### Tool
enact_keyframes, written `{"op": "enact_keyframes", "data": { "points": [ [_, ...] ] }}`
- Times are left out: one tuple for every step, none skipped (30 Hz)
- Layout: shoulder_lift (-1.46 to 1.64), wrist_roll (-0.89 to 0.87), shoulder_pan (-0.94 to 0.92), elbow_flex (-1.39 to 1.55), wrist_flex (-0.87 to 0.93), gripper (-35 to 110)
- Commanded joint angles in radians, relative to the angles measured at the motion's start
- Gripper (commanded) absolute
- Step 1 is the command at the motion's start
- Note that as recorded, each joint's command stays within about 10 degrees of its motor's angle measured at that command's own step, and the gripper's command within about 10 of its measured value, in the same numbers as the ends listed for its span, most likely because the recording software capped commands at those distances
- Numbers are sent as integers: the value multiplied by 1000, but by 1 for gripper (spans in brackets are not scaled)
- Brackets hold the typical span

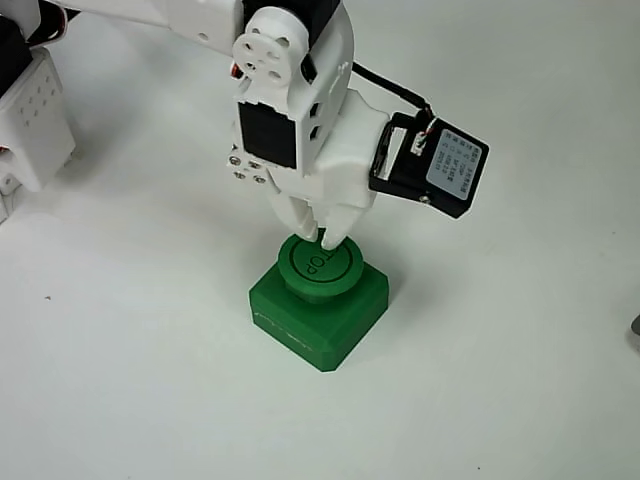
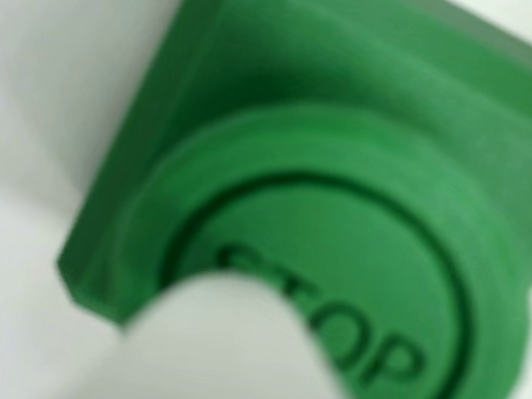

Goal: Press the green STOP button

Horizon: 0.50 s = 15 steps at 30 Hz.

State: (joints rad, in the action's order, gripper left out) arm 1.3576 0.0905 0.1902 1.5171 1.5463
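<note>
The green STOP button [image 1: 318,266] sat on the white table [image 1: 520,380], directly under the white gripper [image 1: 322,238]. In the fixed view the fingertips stood close together, nearly closed and holding nothing, touching the cap's rear edge. The wrist view showed the cap [image 2: 331,301] close up, one blurred finger [image 2: 239,367] covering the "S".

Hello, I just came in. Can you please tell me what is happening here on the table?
A white robot arm is pressing a green STOP button that sits on a white table. Its tool points straight down, and the fingertips, close together, rest on the back edge of the round cap in the fixed view. The wrist view shows a white fingertip covering part of the word STOP. Whether the cap is already pushed in, I cannot tell.
</note>
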Motion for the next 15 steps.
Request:
{"op": "enact_keyframes", "data": {
  "points": [
    [0, 2, -3, 60, 3, 0],
    [5, 2, -3, 60, 3, 0],
    [5, 3, -3, 60, 3, 0],
    [5, 3, -3, 60, 3, 0],
    [5, 2, -3, 55, 3, 0],
    [8, 2, -3, 49, 3, 0],
    [12, 0, -2, 40, 3, 0],
    [18, 0, 0, 31, 5, 0],
    [29, 0, 2, 20, 5, 0],
    [40, 0, 3, 8, 12, 0],
    [55, 2, 3, -3, 21, 0],
    [78, 3, 3, -6, 23, 0],
    [104, 9, 3, -8, 25, 0],
    [129, 17, -2, -8, 28, 0],
    [150, 23, -5, -8, 29, 0]
  ]
}}
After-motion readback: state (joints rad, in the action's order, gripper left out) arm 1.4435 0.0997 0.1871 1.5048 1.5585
